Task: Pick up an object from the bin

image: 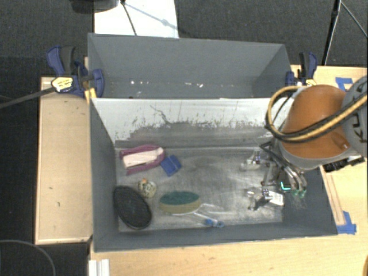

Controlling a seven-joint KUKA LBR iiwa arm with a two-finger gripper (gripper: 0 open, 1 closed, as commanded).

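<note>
Seemingly spread fingers (256, 198) over open floor beside the right wall (316, 213).

We look down into the bin (184, 125) from above, tilted slightly. Its floor spreads mostly left of the gripper (256, 183).

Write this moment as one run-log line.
gripper: open, holding nothing | place: low over right side of bin | nearest thing: clear item with blue end, apart from gripper | pick: not yet done
</note>
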